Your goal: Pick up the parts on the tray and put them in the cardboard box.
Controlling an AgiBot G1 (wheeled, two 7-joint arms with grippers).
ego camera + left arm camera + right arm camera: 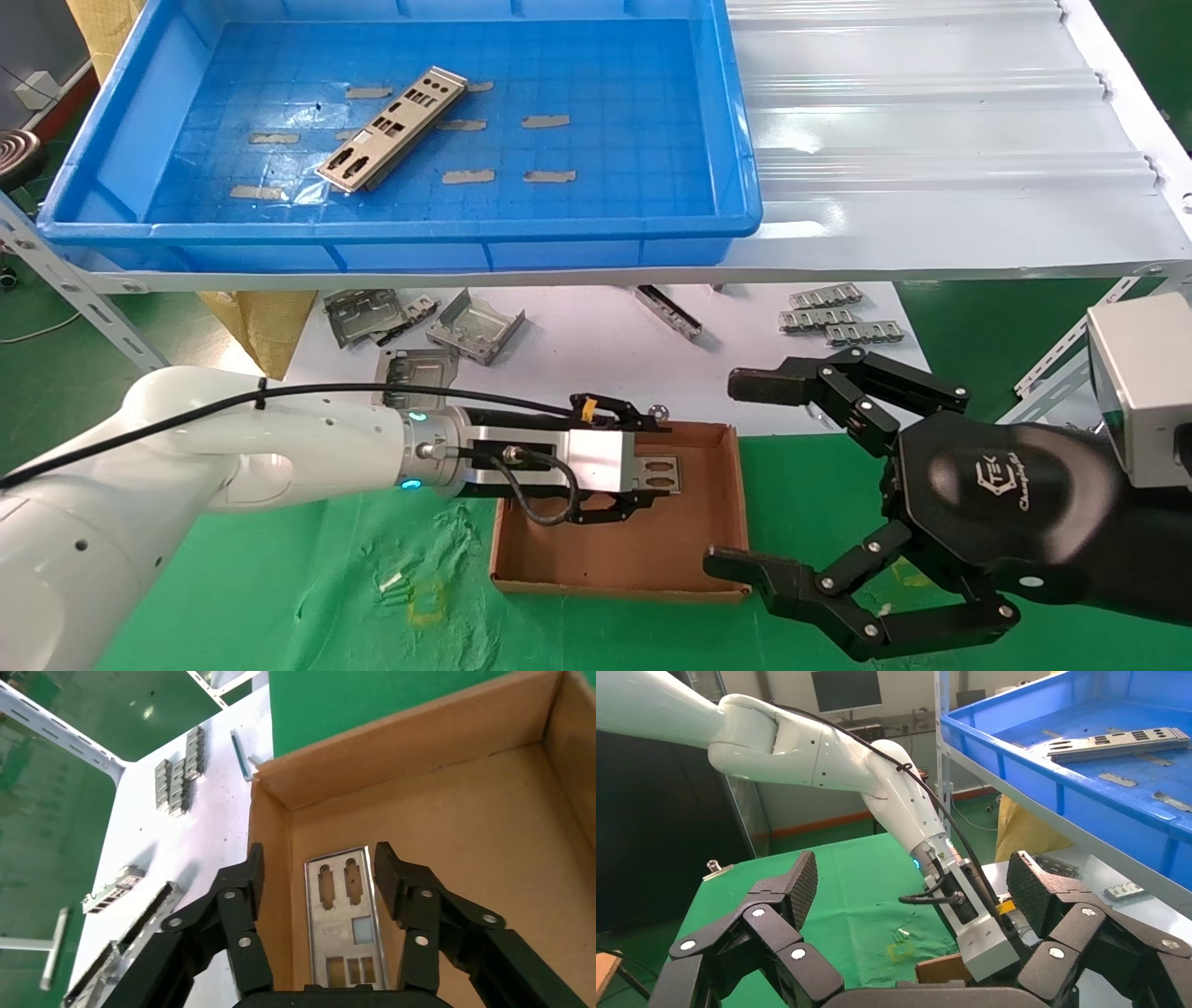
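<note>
**A:** What is the left gripper doing?

**B:** It reaches over the cardboard box from the box's left side. In the left wrist view its two black fingers stand spread, one on each side of a part, a thin silver plate with slots and square cutouts. Narrow gaps show between the pads and the plate's long edges, so they do not pinch it. Whether the plate lies flat on the box floor I cannot tell.

**A:** Does the head view add anything?

**B:** There the same plate's end pokes out beyond the gripper's silver body, inside the box near its far wall. The rest of the box floor that shows is bare brown cardboard.

**A:** And the right gripper?

**B:** It hangs to the right of the box, near the camera, fingers wide apart and holding nothing. Its own wrist view shows the two ribbed pads far apart, with the left arm between them in the distance.

**A:** What is in the tray?

**B:** One more plate lies slantwise on the blue grid floor, left of centre, among bits of beige tape. From the right wrist view it looks thicker than a single plate at the edge, perhaps a stack; I cannot tell.

**A:** Anything else?

**B:** Bent grey brackets and small ridged strips lie on the white surface under the shelf, beyond the box.
</note>
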